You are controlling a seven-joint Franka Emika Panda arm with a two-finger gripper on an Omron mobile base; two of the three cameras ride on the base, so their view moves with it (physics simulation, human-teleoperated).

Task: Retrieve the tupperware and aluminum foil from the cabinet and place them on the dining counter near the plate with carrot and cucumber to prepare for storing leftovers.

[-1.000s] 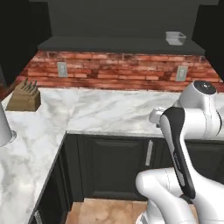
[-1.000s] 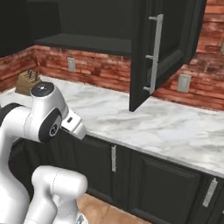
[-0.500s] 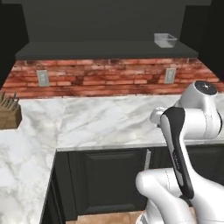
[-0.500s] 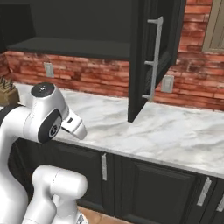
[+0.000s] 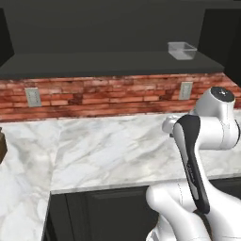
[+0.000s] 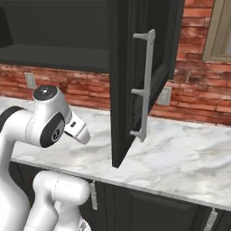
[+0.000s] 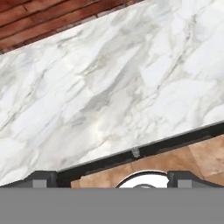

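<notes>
A red brick wall backs the white marble bench [image 5: 108, 150]. The translucent grey plastic tupperware [image 5: 182, 50] sits on the black upper cabinet's shelf [image 5: 103, 63], above the wide-open tool [image 7: 111, 179], which faces down.

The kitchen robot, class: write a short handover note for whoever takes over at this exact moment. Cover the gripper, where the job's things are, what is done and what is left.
Gripper: open, holding nothing, pointing down at the marble wall counter and its front edge.
Tupperware: on the shelf of the cabinet, at the right end, untouched.
Cabinet door: swung open, seen in the right base view.
Aluminum foil, dining counter and plate: not visible from here, so their places cannot be told.
Done: the cabinet is open; nothing has been picked up.
Left: reach up for the tupperware, find and take the foil, carry both to the dining counter and set them by the plate.
</notes>
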